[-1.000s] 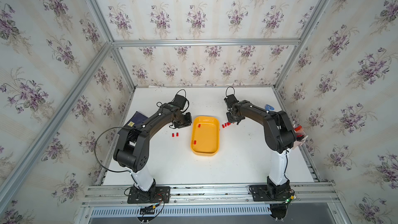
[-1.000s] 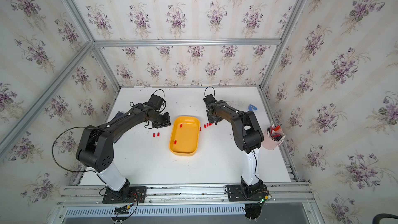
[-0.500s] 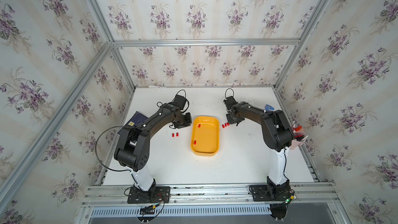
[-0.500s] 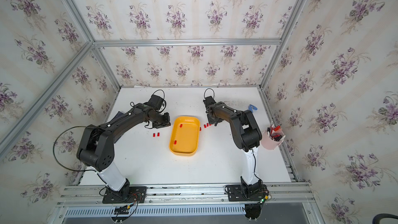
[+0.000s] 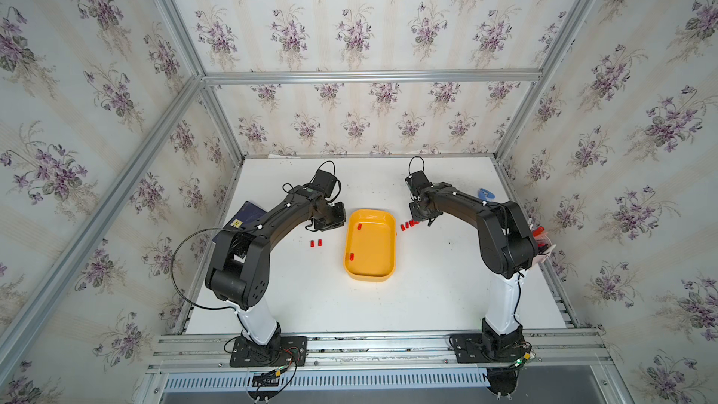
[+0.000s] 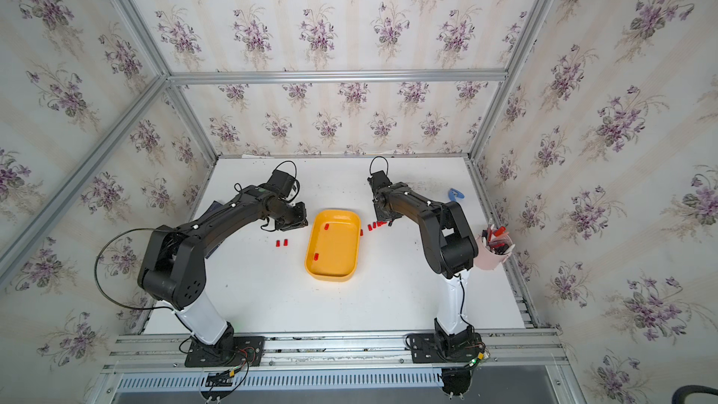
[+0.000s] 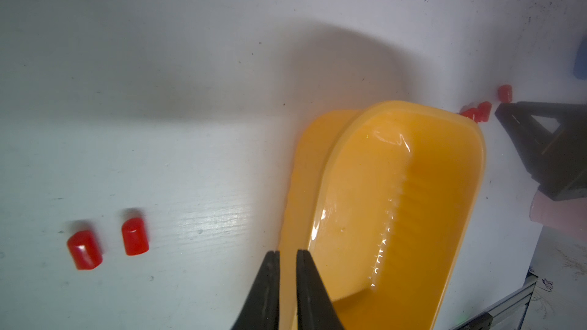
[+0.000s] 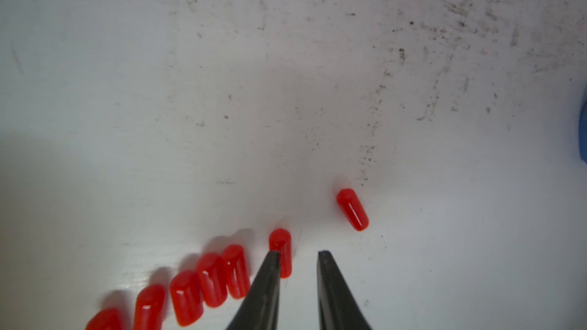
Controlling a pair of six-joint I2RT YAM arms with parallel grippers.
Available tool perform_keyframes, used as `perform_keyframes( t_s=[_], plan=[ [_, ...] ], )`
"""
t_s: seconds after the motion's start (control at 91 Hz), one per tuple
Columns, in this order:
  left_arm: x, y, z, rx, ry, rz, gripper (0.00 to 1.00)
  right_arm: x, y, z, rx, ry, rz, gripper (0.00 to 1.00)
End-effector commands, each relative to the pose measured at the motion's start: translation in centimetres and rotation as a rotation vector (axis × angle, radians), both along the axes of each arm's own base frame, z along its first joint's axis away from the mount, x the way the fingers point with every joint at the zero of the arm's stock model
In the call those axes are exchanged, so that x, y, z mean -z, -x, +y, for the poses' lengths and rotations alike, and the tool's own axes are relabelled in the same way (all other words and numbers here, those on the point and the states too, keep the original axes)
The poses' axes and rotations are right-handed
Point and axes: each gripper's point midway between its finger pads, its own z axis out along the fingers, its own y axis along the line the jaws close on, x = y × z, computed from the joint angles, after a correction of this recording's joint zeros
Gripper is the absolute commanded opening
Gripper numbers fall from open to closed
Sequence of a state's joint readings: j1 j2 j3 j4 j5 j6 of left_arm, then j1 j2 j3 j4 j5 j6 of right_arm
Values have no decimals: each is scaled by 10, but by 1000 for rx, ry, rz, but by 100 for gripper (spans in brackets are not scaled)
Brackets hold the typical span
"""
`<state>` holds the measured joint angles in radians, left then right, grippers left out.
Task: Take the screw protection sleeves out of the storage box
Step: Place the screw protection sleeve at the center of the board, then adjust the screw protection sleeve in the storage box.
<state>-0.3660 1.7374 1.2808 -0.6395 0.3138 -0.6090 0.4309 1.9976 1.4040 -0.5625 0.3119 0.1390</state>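
Two screw protection sleeves (image 5: 359, 226) lie in the storage box (image 5: 371, 244); the others lie on the worktop (image 5: 349, 305).
Two sit just left of the box and a row sits just right of it. The right end effector (image 8: 299, 253) is slightly open and empty, one fingertip beside a sleeve in the row. The left end effector (image 7: 287, 253) is all but closed at the box's far left corner; contact with the rim cannot be told.

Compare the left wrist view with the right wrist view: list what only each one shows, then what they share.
Left wrist only: the storage box, two sleeves beside it, the left gripper, fingers nearly together. Right wrist only: the right gripper up close, fingers apart, nothing between them. Both: the white table, the right gripper and the row of sleeves beyond the box, distant in the left wrist view.
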Motion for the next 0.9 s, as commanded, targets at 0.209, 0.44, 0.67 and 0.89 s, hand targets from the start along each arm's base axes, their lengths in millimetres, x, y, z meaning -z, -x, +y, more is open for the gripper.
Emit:
perform_keyframes(
  t_s=[0.209,0.44,0.67,0.89],
  plan=[
    [-8,0,1,3,0,-20,17,-24,-7,-8,65,-80,-44,27],
    [-23,5,-10,71,12,-47,29,-48,-11,-5,106,-176,-91,28],
    [-51,19,-34,255,-115,-98,39,-74,-10,-5,157,-262,-118,28],
    [-42,20,-48,300,-270,-64,35,-91,-6,-6,190,-348,-159,28]
  ],
)
